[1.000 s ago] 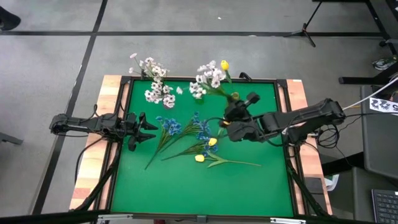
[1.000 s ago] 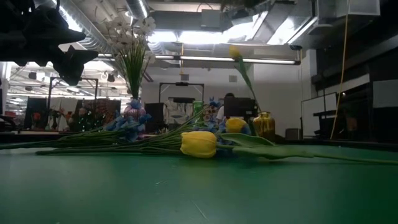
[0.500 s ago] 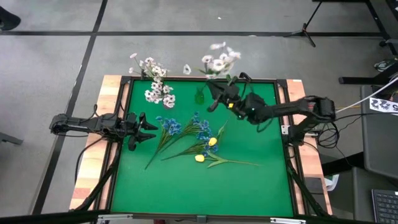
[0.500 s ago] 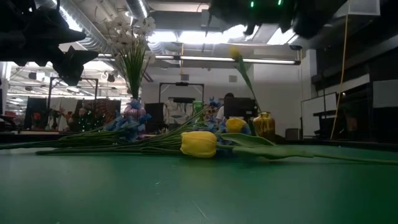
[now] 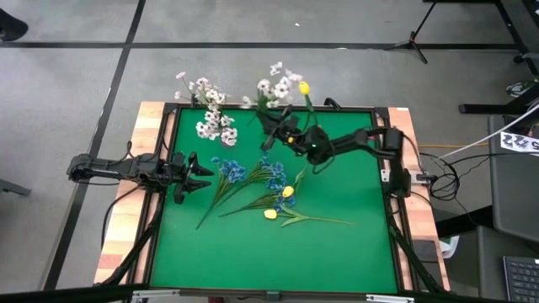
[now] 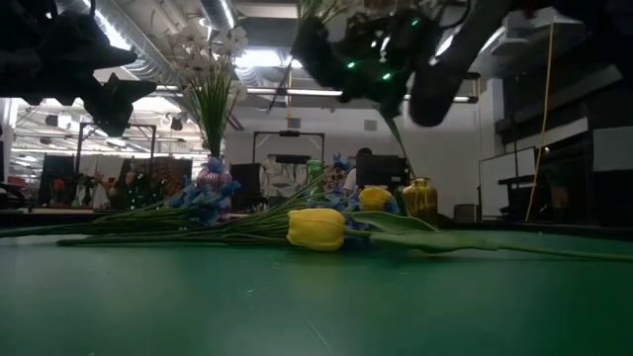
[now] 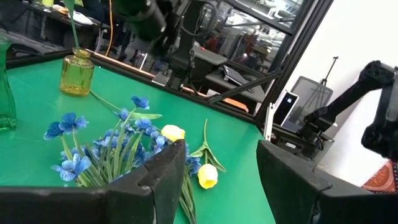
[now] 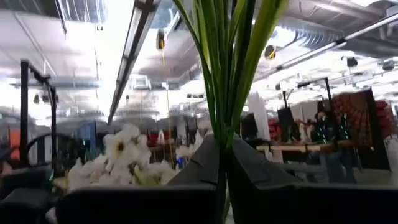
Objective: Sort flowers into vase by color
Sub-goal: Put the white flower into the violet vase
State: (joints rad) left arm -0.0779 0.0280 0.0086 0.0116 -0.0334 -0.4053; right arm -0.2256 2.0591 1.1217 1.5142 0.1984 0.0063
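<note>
Right tool [image 5: 282,135] clamped on white sprig [image 5: 274,84], stems upright, above bench [image 5: 354,252] far edge; white bunch in vase [image 5: 210,126] lies leftward, near. Left tool [image 5: 198,174] wide, empty, beside blue blooms [image 5: 244,174]; yellow tulips [image 5: 271,214] flat mid-bench.

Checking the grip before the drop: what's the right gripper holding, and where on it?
The right gripper is shut on a white flower sprig, pinching its green stems low down, below the blossoms.
</note>
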